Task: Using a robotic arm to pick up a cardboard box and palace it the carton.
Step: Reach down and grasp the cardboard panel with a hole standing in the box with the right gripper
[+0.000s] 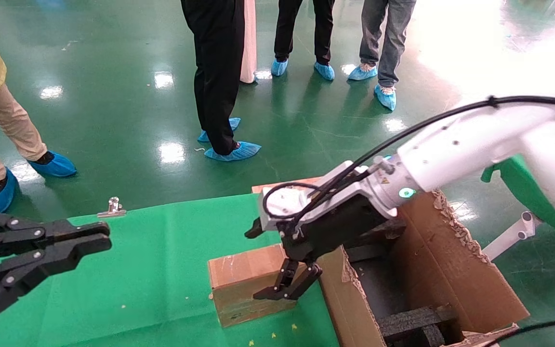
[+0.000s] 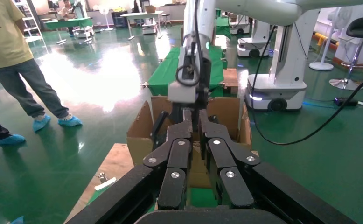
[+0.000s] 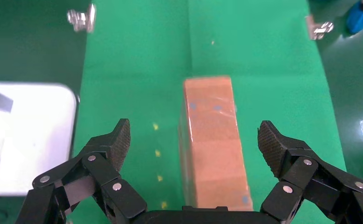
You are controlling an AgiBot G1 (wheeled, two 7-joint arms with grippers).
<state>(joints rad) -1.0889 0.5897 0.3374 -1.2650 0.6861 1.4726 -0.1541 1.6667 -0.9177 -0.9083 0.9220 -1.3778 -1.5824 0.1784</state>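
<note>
The small brown taped cardboard box [image 1: 239,274] lies on the green table cloth, just left of the carton. The white robotic arm [image 1: 460,144] reaches in from the right. Its black right gripper [image 1: 280,293] hangs just above the box's right end. In the right wrist view this gripper [image 3: 193,135] is open, with the box [image 3: 212,140] between its spread fingers, which do not touch it. The large carton [image 1: 431,250] with ragged flaps and black foam inside stands at the table's right end. It also shows in the left wrist view [image 2: 140,135]. My left gripper [image 1: 106,238] is parked at the left, shut and empty.
The green-covered table [image 1: 152,270] ends a little beyond the box, with a metal clip [image 1: 112,207] on its far edge. Several people in blue shoe covers [image 1: 234,152] stand on the green floor beyond. A blurred white object [image 3: 25,135] lies beside the table in the right wrist view.
</note>
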